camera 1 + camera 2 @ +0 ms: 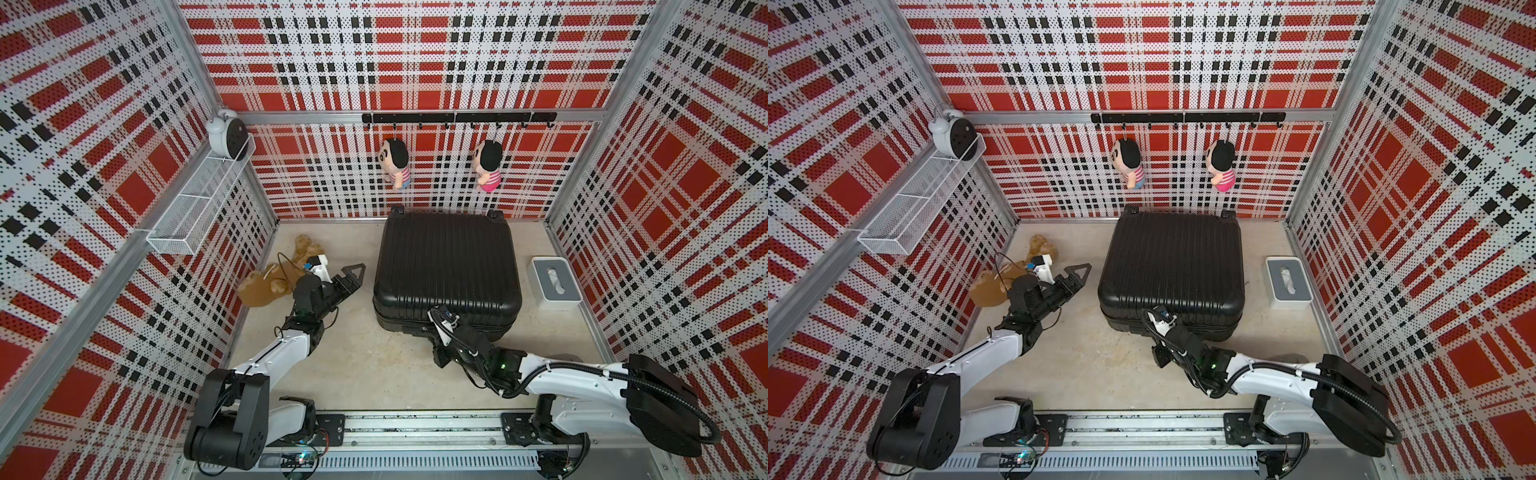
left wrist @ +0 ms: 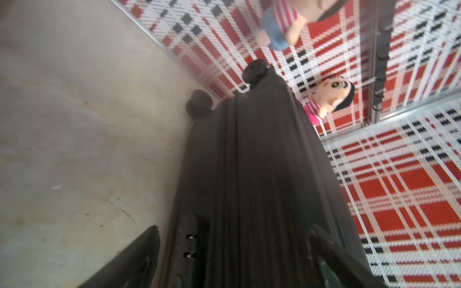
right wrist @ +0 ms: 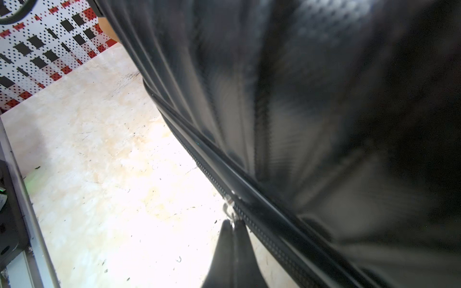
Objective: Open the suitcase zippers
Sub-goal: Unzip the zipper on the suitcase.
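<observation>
suitcase (image 1: pixel 446 266): lies flat on the floor (image 1: pixel 353 374), right of centre, wheels (image 1: pixel 397 210) against the far wall, shell halves together on every side shown in both top views

zippers (image 3: pixel 264 239): run along the seam of the near side; looks meshed on either side of the slider, though blur leaves that unsure; no opened stretch to be seen

right gripper (image 3: pixel 233 224): clenched on the small metal pull (image 3: pixel 229 209) at the near side, toward its left corner

left gripper (image 1: pixel 352 277): released, jaws wide, holding nothing, just left of the case and apart from it, facing along its left side

judged progress: early; pull caught, nothing visibly unzipped; left to do: drawing the slider round the near, left and right sides, plus any second pull, not made out
</observation>
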`<state>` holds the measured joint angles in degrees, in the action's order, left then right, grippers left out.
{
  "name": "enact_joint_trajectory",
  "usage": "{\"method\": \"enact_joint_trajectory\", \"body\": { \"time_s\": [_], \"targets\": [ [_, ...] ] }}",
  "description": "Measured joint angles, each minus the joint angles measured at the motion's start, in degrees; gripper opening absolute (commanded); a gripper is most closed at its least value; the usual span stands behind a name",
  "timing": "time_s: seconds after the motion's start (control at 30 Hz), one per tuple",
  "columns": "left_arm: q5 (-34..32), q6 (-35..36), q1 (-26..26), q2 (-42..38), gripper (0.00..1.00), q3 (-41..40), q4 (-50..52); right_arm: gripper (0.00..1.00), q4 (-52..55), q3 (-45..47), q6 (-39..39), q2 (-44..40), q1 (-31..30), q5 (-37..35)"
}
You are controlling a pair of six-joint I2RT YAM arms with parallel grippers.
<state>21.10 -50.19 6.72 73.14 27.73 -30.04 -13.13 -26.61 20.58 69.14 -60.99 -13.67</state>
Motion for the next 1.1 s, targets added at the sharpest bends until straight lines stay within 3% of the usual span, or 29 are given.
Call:
{"method": "enact_joint_trajectory", "body": {
  "time_s": [0.37, 0.5, 0.67, 0.9, 0.97, 1.1],
  "targets": [
    [9.57, -4.04, 0.15, 23.58, 0.76, 6.58, -9.03, 0.0, 1.27, -1.11, -0.17, 0.9, -0.02, 0.2],
    [13.09, -6.86, 0.87, 29.79, 0.71, 8.79, -15.93, 0.0, 2.45, -2.05, -0.17, 1.29, -0.02, 0.22],
    [16.15, -11.45, 1.51, 37.97, 0.56, 11.23, -25.94, 0.0, 3.21, -3.06, -0.09, 2.16, -0.02, 0.26],
    [18.6, -14.91, 1.36, 44.61, 0.49, 14.64, -31.43, 0.0, 3.39, -3.23, 0.13, 2.36, -0.04, 0.37],
    [18.82, -15.58, 1.36, 46.01, 0.41, 16.35, -32.06, 0.0, 3.39, -3.23, 0.11, 2.36, -0.04, 0.39],
    [19.15, -16.61, 1.62, 47.04, 0.1, 18.08, -33.42, 0.0, 3.41, -3.23, 0.11, 2.36, -0.04, 0.35]
  ]
}}
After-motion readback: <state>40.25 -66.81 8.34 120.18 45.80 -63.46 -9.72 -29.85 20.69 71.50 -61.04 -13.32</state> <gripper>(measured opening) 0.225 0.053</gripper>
